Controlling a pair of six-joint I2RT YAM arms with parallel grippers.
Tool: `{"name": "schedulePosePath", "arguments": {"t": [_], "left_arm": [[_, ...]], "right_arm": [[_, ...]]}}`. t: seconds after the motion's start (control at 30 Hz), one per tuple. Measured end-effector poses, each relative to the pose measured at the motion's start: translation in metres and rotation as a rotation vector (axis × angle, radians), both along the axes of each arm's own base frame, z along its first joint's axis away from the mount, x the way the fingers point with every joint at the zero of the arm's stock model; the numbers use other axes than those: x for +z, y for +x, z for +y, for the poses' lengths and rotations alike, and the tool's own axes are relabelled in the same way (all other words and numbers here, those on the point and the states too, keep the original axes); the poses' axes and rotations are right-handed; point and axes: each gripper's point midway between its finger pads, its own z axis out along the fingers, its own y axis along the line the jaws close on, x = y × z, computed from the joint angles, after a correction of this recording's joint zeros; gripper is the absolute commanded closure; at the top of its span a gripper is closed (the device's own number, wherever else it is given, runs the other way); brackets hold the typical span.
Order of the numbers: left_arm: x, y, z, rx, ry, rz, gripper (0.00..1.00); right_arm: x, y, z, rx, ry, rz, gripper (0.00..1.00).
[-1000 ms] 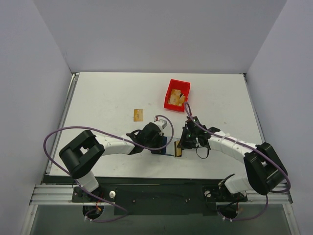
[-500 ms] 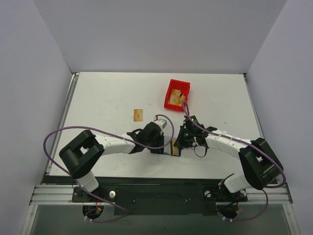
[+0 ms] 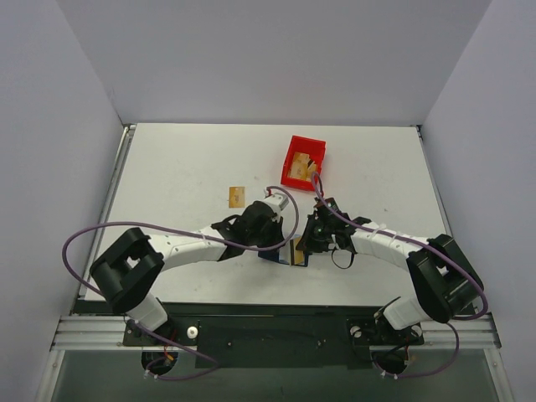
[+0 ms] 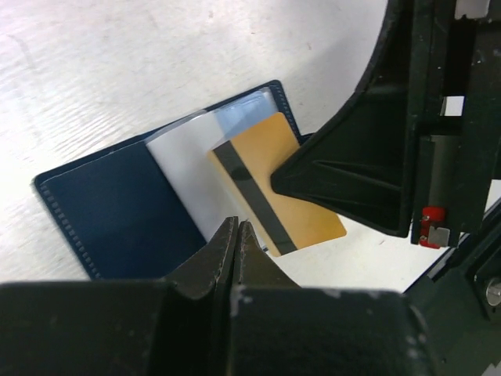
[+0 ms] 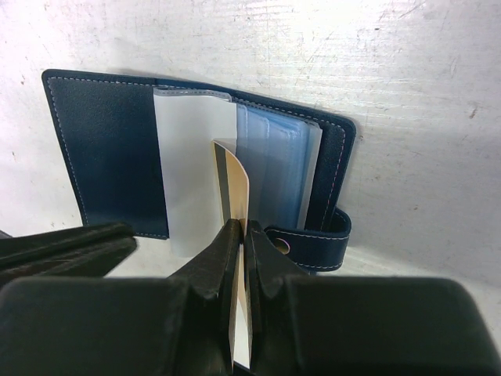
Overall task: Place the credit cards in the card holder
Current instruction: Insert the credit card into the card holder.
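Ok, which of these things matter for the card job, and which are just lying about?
For the job: card holder, lying open; striped card, pinched in the right hand; second card, not yet picked up; left hand, shut at the holder's edge.
Lying about: red bin, with something tan inside.

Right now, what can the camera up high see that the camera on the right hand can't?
Only the high camera shows the red bin and the second card, which lies by itself. Only the right wrist camera shows the snap strap. Both show the open card holder and the striped card pinched in the right gripper.
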Motion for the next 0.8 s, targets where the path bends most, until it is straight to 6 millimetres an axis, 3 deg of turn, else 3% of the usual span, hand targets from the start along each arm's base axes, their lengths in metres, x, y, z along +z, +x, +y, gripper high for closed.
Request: {"name": "schedulePosePath", "arguments": {"t": [0.23, 0.4, 0.8], "left_arm": [[-0.023, -0.008, -0.021, -0.073, -0.034, 0.050, 1.00], [-0.042, -0.012, -0.021, -0.081, -0.006, 0.085, 1.00], [-0.046, -0.008, -0.017, -0.053, 0.006, 0.068, 1.00]], "right_arm": [[0.000, 0.000, -0.001, -0.002, 0.002, 0.002, 1.00], [-0.001, 0.000, -0.001, -0.005, 0.009, 0.005, 1.00], [0.001, -0.001, -0.006, -0.032, 0.035, -0.004, 1.00]]}}
